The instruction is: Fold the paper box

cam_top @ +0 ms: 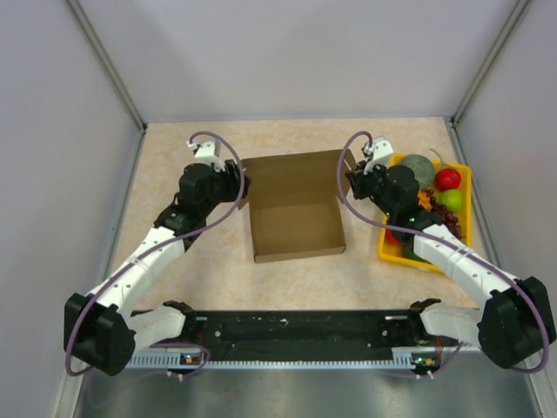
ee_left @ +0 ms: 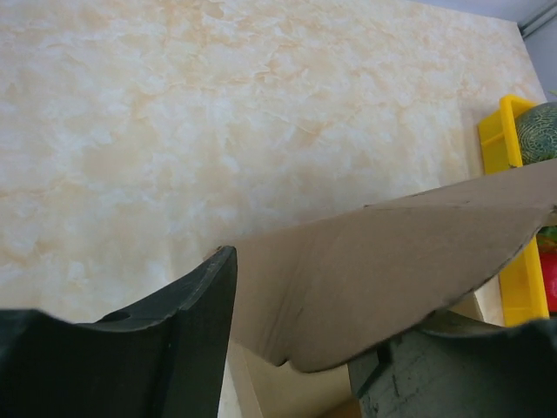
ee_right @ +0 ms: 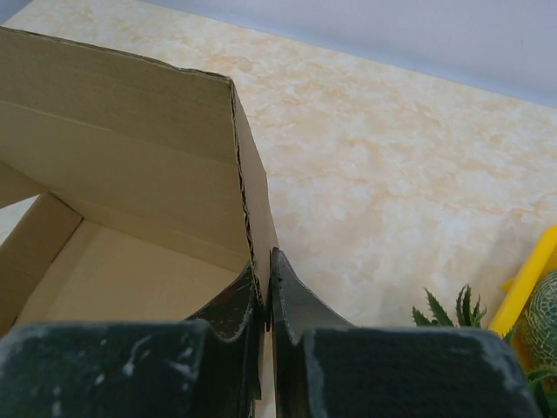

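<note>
Paper box is found at the middle of the table, open-topped, with its lid flap raised at the far side. Right gripper is clenched on the raised flap's right edge. Left gripper is seen released, fingers apart, with the flap's left edge lying between them. Yellow tray of fruit is noted right of the box.
</note>
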